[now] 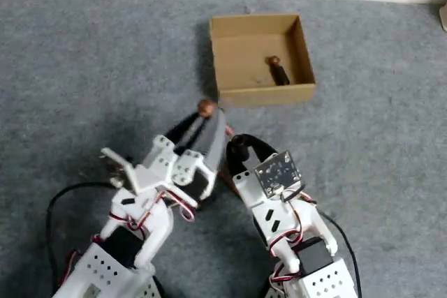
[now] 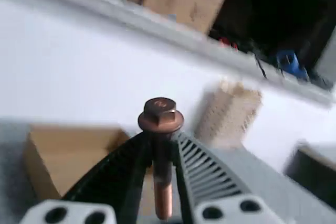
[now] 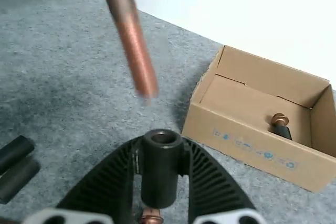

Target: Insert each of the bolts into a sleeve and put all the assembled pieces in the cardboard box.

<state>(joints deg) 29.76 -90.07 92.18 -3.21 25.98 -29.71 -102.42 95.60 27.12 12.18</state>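
Note:
My left gripper point(image 1: 206, 122) is shut on a copper bolt point(image 2: 161, 145), held head up just in front of the cardboard box point(image 1: 262, 57). The bolt's head point(image 1: 205, 108) shows near the box's front wall. My right gripper point(image 3: 160, 153) is shut on an upright black sleeve point(image 3: 159, 169), its open bore facing up. The bolt's shaft point(image 3: 131, 40) hangs tilted above and a little to the side of that bore, apart from it. A small copper piece point(image 3: 151, 216) shows under the sleeve. One assembled bolt and sleeve point(image 1: 278, 70) lies inside the box.
Two loose black sleeves point(image 3: 16, 167) lie on the grey carpet beside my right gripper. The box point(image 3: 257, 124) stands open a short way beyond both grippers. A white wall edges the carpet behind the box. Both arms stand close together.

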